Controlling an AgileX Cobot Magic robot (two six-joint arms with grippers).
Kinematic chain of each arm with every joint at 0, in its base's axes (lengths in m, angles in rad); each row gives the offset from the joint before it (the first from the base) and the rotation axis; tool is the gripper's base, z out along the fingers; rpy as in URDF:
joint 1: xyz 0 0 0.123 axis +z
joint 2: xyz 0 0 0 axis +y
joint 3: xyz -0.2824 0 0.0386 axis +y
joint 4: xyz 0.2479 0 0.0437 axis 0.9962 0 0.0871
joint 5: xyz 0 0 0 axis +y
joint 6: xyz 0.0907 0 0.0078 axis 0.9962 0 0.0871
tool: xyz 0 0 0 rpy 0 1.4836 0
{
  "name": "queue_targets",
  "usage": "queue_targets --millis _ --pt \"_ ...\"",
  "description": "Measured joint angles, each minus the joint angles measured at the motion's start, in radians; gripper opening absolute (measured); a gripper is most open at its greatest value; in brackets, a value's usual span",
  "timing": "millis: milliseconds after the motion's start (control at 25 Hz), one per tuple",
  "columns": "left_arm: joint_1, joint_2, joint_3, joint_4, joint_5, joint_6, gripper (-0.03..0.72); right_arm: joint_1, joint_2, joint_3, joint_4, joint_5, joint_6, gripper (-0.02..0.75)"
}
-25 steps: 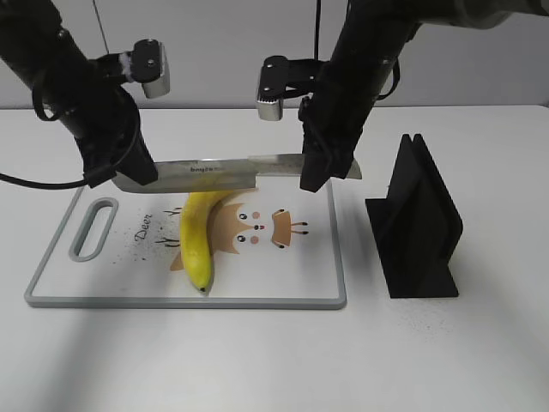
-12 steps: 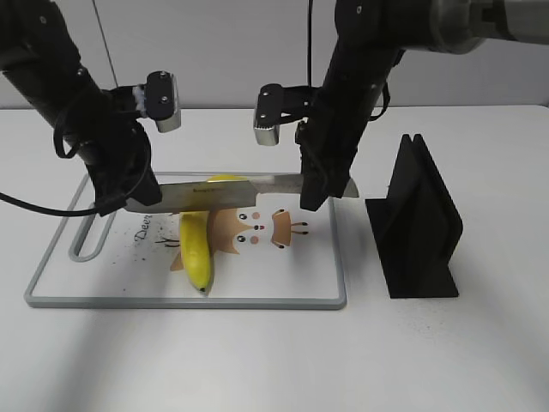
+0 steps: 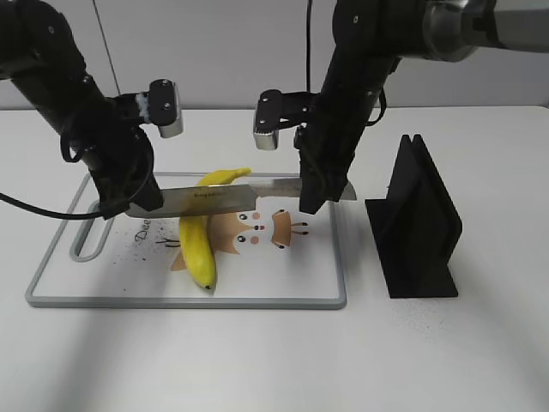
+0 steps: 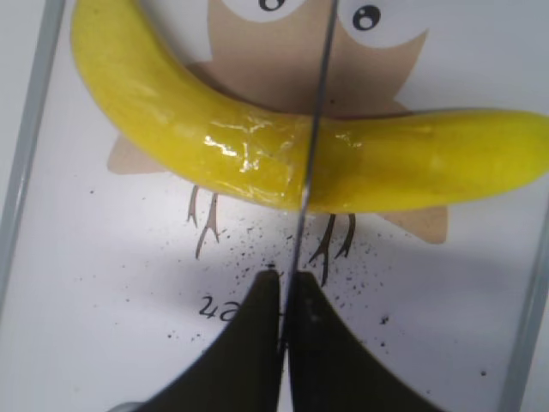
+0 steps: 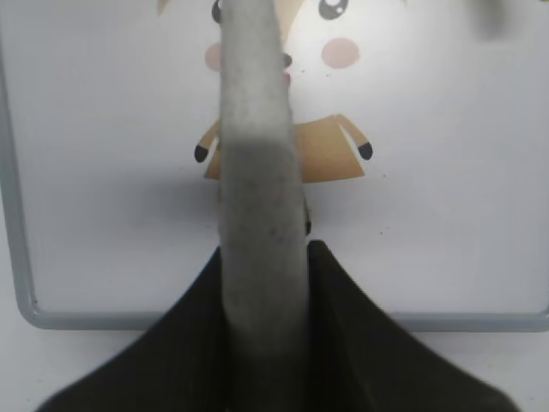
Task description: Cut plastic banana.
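Left gripper clamped on blade end of knife, near cutting board's left edge. Knife spans board side to side, edge pressed across the plastic banana, hiding its mid-section. Banana near board centre: long axis runs front to back, dark tip toward front edge, far end curving right. Right gripper closed on knife handle. Black stand on table, off board's right edge.

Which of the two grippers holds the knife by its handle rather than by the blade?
The right gripper: its jaws clamp the thick grey knife handle; the left gripper pinches the thin steel blade.
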Motion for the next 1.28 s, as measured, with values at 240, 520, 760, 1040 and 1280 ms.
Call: queue_targets --millis 240,520,760,1040,1280 --pt "0.000 0.000 -0.005 -0.011 0.003 0.000 -0.010 -0.001 0.031 -0.004 0.005 0.009 -0.001 0.195" --pt "0.000 0.010 -0.009 -0.015 0.010 0.001 -0.010 -0.002 0.032 -0.004 0.005 0.009 -0.001 0.195" --pt "0.000 0.012 -0.009 -0.016 0.011 0.001 -0.010 -0.002 0.032 -0.004 0.005 0.008 0.000 0.195" --pt "0.000 0.010 -0.009 -0.016 0.011 0.001 -0.010 -0.002 0.032 -0.012 0.004 0.010 -0.001 0.195" --pt "0.000 -0.016 0.006 -0.001 -0.005 -0.003 -0.011 -0.001 0.024 -0.058 -0.003 0.042 0.000 0.195"
